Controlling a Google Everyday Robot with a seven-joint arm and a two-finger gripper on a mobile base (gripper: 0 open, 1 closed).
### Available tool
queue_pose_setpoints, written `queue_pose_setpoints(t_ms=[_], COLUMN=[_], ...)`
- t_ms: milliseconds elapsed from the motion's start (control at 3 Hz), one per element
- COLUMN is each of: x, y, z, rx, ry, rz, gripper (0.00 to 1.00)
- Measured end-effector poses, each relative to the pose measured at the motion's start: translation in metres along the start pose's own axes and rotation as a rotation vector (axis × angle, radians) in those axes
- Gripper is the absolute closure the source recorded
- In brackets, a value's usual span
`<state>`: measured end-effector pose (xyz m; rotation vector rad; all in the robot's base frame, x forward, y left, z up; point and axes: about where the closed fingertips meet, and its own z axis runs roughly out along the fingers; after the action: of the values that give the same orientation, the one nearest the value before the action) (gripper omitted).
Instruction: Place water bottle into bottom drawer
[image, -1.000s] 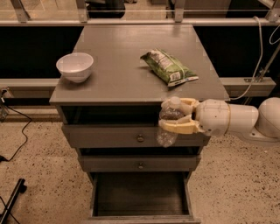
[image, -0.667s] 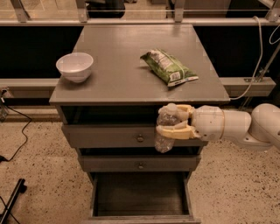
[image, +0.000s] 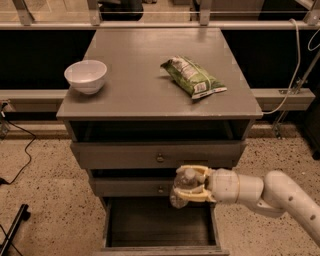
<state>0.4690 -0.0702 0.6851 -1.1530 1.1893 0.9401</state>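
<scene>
Down and a little to the left: that is where the water bottle (image: 183, 186) has gone since a second ago, from level with the top drawer (image: 125, 156) to level with the middle drawer (image: 125, 188). My fingers (image: 193, 169) are closed around the bottle's body, one on each side, so its weight sits in the grip. It hangs roughly upright, cap uppermost, leaning a little.

My gripper (image: 180, 184) sits just in front of the middle drawer's face, right of its knob, above the right part of the bottom drawer (image: 160, 248). That drawer is pulled out and its dark inside lies open beneath me. I hold the bottle out here, I judge, so it can drop clear of the closed fronts above. It is not yet inside the drawer, and the descent looks unfinished.

Behind the gripper my arm (image: 270, 192) comes in low from the right, clear of the cabinet top (image: 145, 97). A white bowl (image: 86, 76) and a green snack bag (image: 193, 77) sit up there, well apart from me.
</scene>
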Motion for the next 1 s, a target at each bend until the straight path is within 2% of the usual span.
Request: queue_pose_setpoints(t_ms=[333,667,1000], x=[0.058,0.101,0.101], y=[0.026,0.046,0.046], z=[-0.002,-0.002,-0.002], rx=[-0.002,-0.008,-0.008], ry=[-0.013,-0.008,-0.008], rz=[0.003,0.027,0.027], gripper=[1.00,1.00,1.00])
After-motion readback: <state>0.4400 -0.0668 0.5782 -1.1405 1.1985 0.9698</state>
